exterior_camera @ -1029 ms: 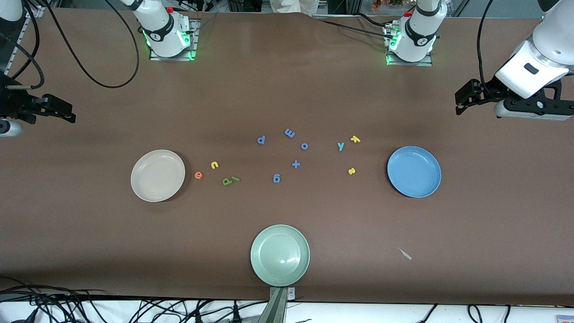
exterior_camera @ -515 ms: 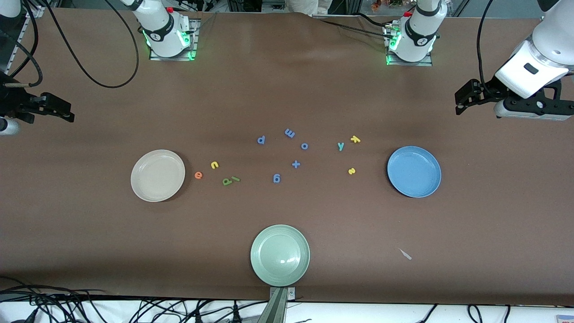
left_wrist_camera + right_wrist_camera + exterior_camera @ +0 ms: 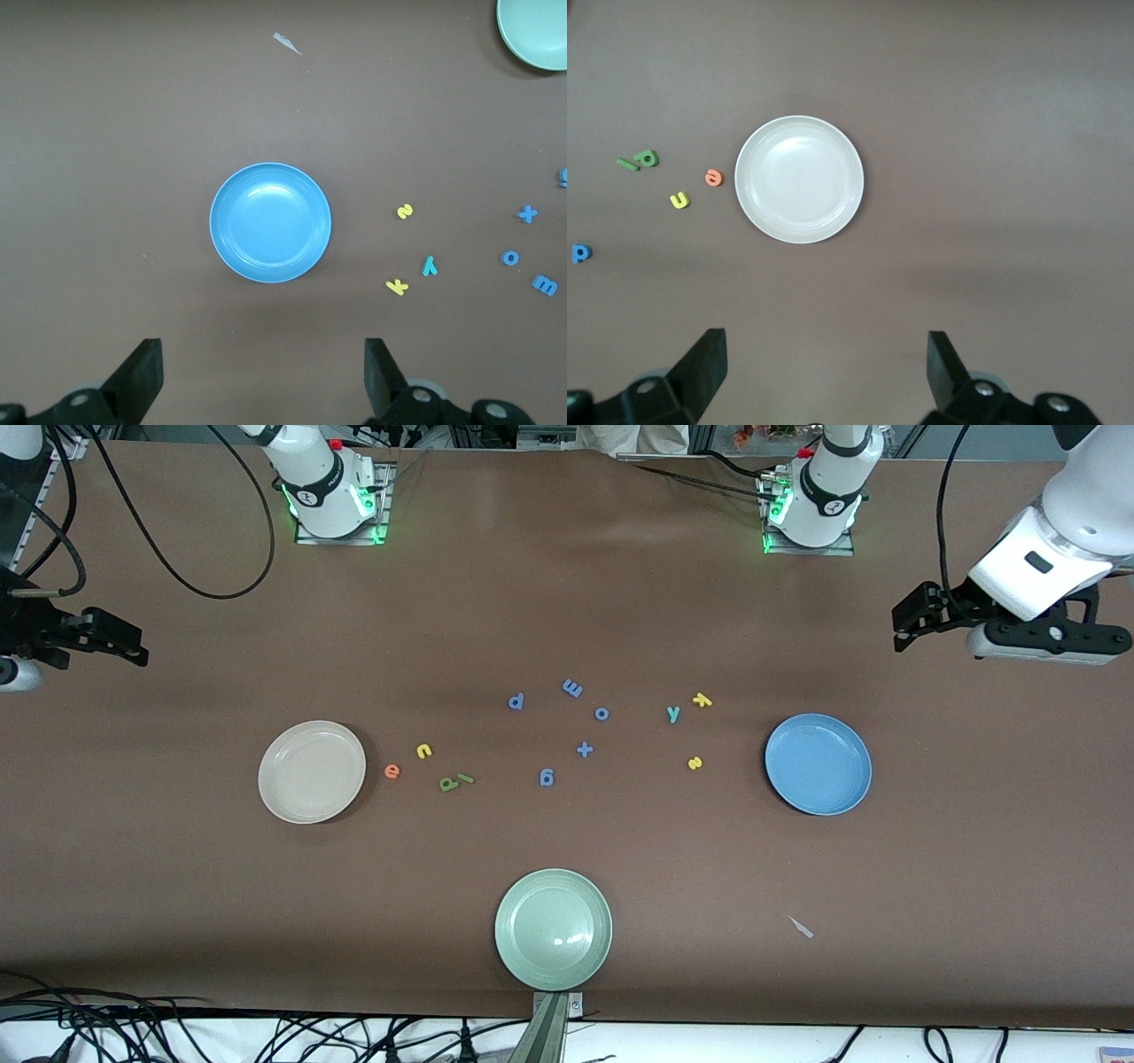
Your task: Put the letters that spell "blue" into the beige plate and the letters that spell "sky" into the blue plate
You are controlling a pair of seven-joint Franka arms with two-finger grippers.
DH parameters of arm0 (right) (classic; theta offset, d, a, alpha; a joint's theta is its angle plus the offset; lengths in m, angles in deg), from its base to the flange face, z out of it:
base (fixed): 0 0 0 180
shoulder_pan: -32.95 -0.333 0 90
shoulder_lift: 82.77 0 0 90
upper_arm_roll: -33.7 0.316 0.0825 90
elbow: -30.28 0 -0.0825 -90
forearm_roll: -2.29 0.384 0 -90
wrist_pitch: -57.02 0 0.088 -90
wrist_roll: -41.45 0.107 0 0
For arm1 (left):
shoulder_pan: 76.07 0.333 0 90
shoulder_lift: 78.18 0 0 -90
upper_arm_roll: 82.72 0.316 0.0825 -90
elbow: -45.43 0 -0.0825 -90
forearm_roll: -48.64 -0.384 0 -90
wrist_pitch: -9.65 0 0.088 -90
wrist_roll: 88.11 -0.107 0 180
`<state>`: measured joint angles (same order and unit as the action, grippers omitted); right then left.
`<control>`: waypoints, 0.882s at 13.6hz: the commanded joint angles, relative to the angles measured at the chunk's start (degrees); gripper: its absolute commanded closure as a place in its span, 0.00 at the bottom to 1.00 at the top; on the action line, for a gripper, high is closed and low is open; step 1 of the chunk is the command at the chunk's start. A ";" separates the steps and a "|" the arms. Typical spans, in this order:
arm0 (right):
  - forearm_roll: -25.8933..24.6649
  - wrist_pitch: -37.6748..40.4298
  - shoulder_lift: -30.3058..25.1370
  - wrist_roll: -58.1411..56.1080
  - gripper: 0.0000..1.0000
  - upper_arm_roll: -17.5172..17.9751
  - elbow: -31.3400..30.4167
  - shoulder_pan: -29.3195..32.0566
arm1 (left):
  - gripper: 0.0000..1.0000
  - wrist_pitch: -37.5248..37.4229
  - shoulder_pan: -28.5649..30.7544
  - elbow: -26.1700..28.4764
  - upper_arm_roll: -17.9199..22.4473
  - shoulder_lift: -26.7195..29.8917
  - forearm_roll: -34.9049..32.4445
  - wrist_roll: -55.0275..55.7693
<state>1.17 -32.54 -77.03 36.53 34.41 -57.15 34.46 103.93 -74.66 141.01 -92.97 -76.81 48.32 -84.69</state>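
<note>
The beige plate (image 3: 312, 771) (image 3: 799, 179) lies toward the right arm's end. Beside it are the orange e (image 3: 392, 771) (image 3: 714, 178), yellow u (image 3: 424, 751) (image 3: 679, 200), green b (image 3: 449, 784) (image 3: 648, 158) and thin green l (image 3: 466, 779). The blue plate (image 3: 818, 763) (image 3: 270, 222) lies toward the left arm's end, with the yellow s (image 3: 695, 763) (image 3: 405, 211), teal y (image 3: 673, 713) (image 3: 430, 265) and yellow k (image 3: 702, 700) (image 3: 397, 286) close by. My left gripper (image 3: 912, 615) (image 3: 263, 372) hangs open and empty over bare table at its end. My right gripper (image 3: 115, 642) (image 3: 827, 367) does likewise at the other end.
A pale green plate (image 3: 554, 928) sits near the front edge. Several all-blue letters and a plus sign (image 3: 584, 749) lie scattered mid-table between the two letter groups. A small pale scrap (image 3: 802, 927) lies nearer the front camera than the blue plate.
The left arm has shifted slightly toward the table's middle. The right gripper has barely moved. Letters and plates lie as before.
</note>
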 commanded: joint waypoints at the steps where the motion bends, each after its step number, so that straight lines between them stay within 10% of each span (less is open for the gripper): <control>1: 0.68 -0.62 1.45 2.27 0.00 2.98 -0.55 0.15 | 0.00 -0.94 -1.67 -1.62 -0.38 -4.53 -0.47 -0.35; 12: 0.33 -35.47 11.74 16.52 0.00 15.10 -19.07 -0.55 | 0.00 9.24 -10.46 -1.63 -3.28 -25.44 -0.82 -1.05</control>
<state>1.44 -61.66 -66.38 52.03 48.60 -72.43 33.92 111.64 -83.03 141.16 -96.26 -98.62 48.32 -84.81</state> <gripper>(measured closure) 0.000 0.000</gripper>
